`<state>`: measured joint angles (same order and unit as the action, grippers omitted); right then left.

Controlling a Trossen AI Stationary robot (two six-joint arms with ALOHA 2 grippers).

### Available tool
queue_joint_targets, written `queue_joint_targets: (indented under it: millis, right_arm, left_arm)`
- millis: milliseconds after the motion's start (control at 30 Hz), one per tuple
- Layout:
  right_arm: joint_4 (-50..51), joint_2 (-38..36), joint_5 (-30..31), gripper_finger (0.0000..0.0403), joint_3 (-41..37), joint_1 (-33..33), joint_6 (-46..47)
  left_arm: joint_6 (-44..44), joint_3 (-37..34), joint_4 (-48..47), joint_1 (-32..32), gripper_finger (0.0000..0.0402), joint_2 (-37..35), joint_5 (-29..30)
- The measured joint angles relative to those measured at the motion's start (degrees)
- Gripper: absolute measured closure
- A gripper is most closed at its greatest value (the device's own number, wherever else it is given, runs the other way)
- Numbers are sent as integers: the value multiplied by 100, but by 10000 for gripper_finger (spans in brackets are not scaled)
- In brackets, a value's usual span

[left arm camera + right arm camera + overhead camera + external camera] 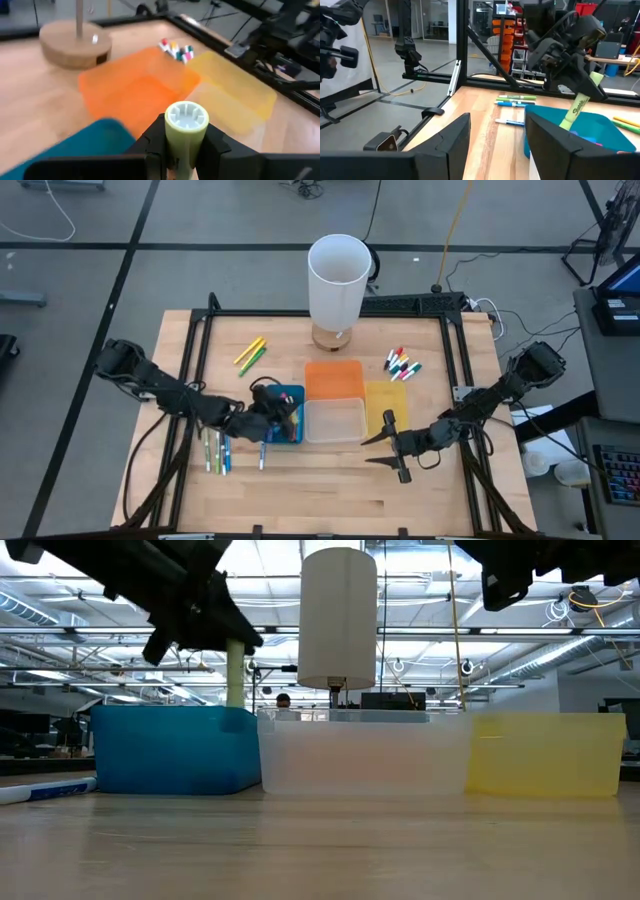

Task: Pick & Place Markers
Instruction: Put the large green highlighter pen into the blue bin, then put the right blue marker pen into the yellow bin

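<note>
The left gripper (284, 420) fingers clamp a yellow-green highlighter (577, 105) upright over the blue bin (175, 750), while the right gripper (385, 450), fingers spread and empty, hovers near the yellow bin (385, 402)

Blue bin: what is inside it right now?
The left tool holds a yellow highlighter upright over the blue bin, its lower end dipping inside. Something pink lies at the bottom. The arm covers part of the bin from above.
</note>
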<state>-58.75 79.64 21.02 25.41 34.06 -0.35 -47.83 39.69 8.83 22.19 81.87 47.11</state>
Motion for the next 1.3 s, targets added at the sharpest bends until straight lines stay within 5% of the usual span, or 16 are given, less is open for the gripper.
queue_joint_targets:
  millis: [167,500,667,833,1000,1100,1300]
  right_arm:
    - [59,0,-12,229,0,2,11]
    - [73,0,-15,230,0,-22,-32]
    - [112,0,-15,230,0,-52,-30]
    - [129,0,-28,231,0,-46,99]
    - [148,0,-29,230,0,-46,311]
    - [123,0,-27,231,-2,-46,266]
    - [122,0,-23,232,-2,-151,253]
  left_arm:
    - [-357,-1,-544,-51,335,2,-372]
    - [602,5,-684,-48,184,-191,-1290]
    - [-221,3,-632,63,145,-789,-2549]
    - [-157,5,-231,888,134,-1115,-3105]
    - [-71,7,-56,2037,133,-946,-2900]
    - [-865,6,-170,2599,133,-657,-2604]
    - [-4091,10,-1735,2934,133,-404,-2466]
